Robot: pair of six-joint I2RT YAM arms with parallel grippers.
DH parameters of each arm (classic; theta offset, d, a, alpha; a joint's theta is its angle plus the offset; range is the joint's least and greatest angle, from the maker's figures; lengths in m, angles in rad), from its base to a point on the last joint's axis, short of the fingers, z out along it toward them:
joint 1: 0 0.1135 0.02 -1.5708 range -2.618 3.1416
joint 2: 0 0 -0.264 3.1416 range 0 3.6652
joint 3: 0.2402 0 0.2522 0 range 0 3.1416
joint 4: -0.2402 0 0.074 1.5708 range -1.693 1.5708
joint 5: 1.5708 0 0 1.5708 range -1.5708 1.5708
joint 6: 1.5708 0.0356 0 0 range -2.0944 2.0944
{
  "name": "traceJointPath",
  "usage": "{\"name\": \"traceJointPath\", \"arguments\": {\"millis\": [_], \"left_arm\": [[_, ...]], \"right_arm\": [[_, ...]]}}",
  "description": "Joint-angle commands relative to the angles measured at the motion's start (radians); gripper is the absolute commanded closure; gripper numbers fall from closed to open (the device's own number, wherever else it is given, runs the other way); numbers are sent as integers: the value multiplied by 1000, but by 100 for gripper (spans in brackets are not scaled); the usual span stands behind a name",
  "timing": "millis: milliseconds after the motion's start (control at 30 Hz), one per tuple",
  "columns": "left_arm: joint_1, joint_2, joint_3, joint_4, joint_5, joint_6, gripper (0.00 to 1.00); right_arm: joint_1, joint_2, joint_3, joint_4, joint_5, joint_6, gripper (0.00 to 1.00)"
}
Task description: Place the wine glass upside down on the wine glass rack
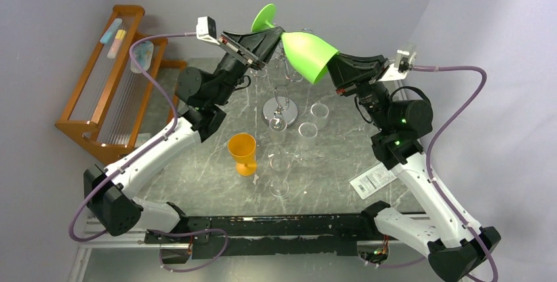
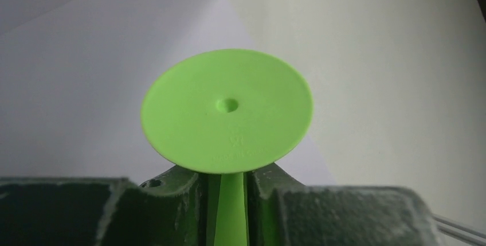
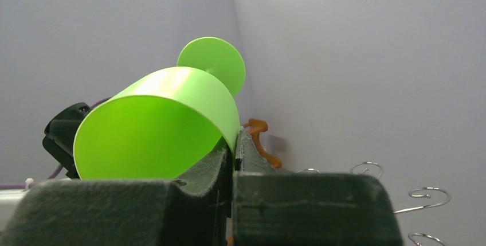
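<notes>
The green wine glass (image 1: 307, 55) hangs tilted in the air above the wine glass rack (image 1: 281, 110), with its foot raised and its mouth angled toward the right arm. The left gripper (image 1: 270, 40) is closing on the stem right by the bowl, and the right gripper (image 1: 334, 66) pinches the bowl's rim. The right should probably let go first, so the left can turn the glass fully mouth-down and slide the stem between the curled arms (image 3: 427, 195) until the foot rests on the wire
</notes>
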Motion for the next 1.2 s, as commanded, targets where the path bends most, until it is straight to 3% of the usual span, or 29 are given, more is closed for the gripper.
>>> {"name": "traceJointPath", "arguments": {"millis": [0,67,133,233,267,367,400,533,733,933,1033,1167], "left_arm": [[-9,14,-20,129,-46,13,77],[-12,20,-9,135,-41,33,80],[-18,24,-2,149,-38,66,93],[-22,24,-11,196,-27,102,95],[-22,22,-15,217,-18,116,95],[-25,1,-13,186,8,177,95],[-31,-10,-10,162,5,209,95],[-39,-70,-22,66,-21,370,95],[-40,-140,-8,-94,54,615,95],[-42,-85,54,-185,262,862,95],[-44,-64,50,-189,346,944,95],[-49,-53,18,-157,453,1031,95]], "right_arm": [[11,-12,-14,-38,-120,1,100],[11,-19,-22,-50,-136,-4,100],[11,-30,-29,-62,-143,-3,100],[11,-51,-32,-113,-141,3,100],[11,-59,-32,-136,-135,6,95],[11,-101,-39,-217,-102,16,47],[11,-122,-43,-248,-83,15,36],[11,-222,-38,-430,-34,-12,15],[11,-377,-70,-676,11,8,9],[11,-297,156,-945,-10,122,8],[11,-268,219,-965,-23,243,8],[11,-213,231,-847,-71,455,10]]}}
